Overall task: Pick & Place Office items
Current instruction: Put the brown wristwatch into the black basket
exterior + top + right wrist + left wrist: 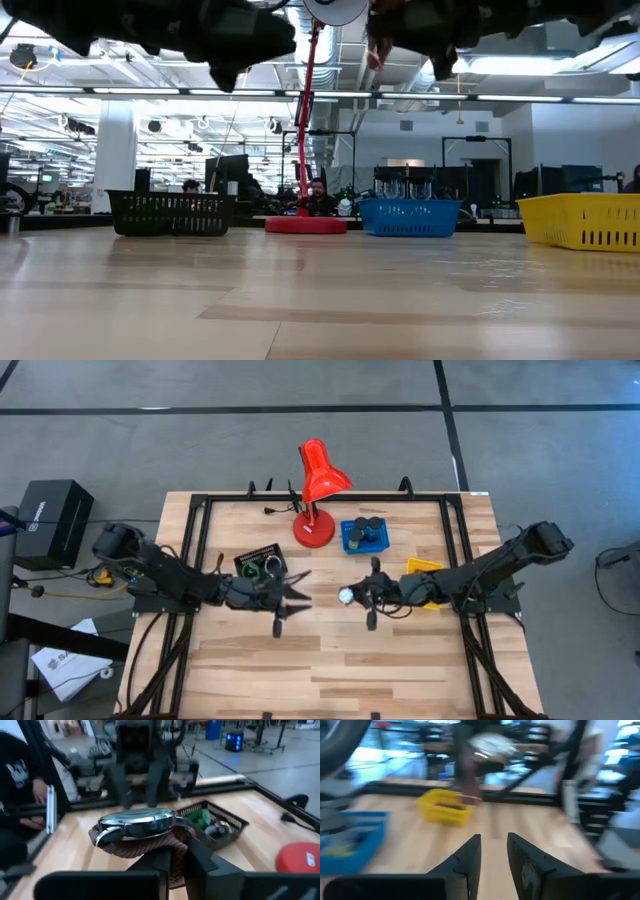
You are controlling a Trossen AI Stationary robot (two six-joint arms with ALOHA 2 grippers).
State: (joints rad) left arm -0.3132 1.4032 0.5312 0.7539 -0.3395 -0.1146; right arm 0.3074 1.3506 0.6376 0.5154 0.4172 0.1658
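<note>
The lamp stands behind the table's middle, one tray left, two trays right.

a tall red desk lamp stands at the back middle of the wooden table, its round base just left of a blue tray. a yellow tray sits nearer the right edge, and a black tray lies left of the lamp. off the table's left side a black box rests on the grey floor, with white papers below it.
</note>
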